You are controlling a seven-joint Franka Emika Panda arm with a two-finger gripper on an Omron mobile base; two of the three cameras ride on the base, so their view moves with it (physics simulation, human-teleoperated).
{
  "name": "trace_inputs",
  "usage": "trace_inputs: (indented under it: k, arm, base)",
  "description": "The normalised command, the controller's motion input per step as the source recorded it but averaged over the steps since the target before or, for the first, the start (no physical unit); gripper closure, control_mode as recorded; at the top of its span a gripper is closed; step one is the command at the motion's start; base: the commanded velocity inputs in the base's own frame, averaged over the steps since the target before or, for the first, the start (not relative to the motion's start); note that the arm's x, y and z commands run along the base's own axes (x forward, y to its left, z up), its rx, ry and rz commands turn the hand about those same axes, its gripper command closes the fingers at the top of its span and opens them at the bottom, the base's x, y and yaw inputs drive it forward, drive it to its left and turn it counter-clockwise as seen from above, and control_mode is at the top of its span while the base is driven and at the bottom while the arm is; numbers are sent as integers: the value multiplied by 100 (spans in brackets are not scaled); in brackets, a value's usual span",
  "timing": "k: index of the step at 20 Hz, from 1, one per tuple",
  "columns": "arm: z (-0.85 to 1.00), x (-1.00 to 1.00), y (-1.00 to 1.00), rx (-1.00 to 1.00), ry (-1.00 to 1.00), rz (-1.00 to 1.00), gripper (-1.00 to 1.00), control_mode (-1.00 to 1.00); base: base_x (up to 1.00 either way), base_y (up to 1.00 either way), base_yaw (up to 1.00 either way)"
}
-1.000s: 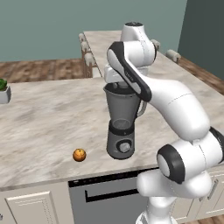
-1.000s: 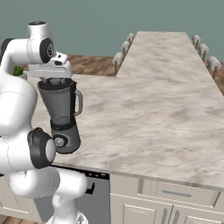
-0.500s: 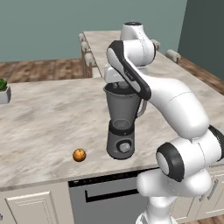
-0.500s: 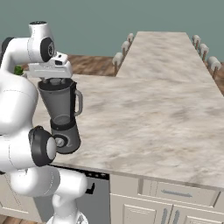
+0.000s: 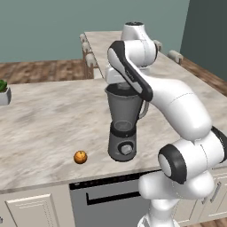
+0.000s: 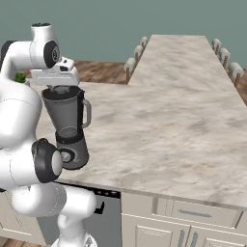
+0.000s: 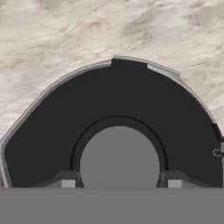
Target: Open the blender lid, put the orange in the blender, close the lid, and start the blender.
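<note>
The grey blender point(image 5: 122, 129) stands on the marble counter near its front edge, with its knob facing forward. My gripper point(image 6: 61, 89) comes straight down onto the top of the blender point(image 6: 68, 126) jar. In the hand view the dark blender lid point(image 7: 118, 94) lies flat on the jar's rim. Its grey central knob point(image 7: 119, 157) sits between my fingertips point(image 7: 68, 182), which press against both sides of it, so my gripper point(image 7: 121, 182) is shut on it. The orange point(image 5: 80, 157) rests on the counter a little left of the blender's base.
A green potted plant point(image 5: 2, 91) stands at the counter's far left edge. The counter point(image 6: 159, 125) runs wide to the right and back along an island with stools point(image 6: 131, 63). A dishwasher front point(image 5: 111, 199) sits below the blender.
The jaws have closed in on the lid's central knob. The arm, blender and orange stay where they were.
</note>
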Motion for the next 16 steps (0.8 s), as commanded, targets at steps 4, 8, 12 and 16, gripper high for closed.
trace_inputs:
  k: [4, 8, 12, 16]
  arm:
    - [60, -3, 0, 0, -16, 3, 100, -100]
    - [100, -30, -14, 0, -34, 0, 100, -100]
    - [86, -41, -51, 0, -31, 0, 100, -100]
    - [16, -61, -97, 4, -17, 0, 100, -100]
  base:
    - [0, 0, 0]
    - [0, 0, 0]
    - [0, 0, 0]
    - [0, 0, 0]
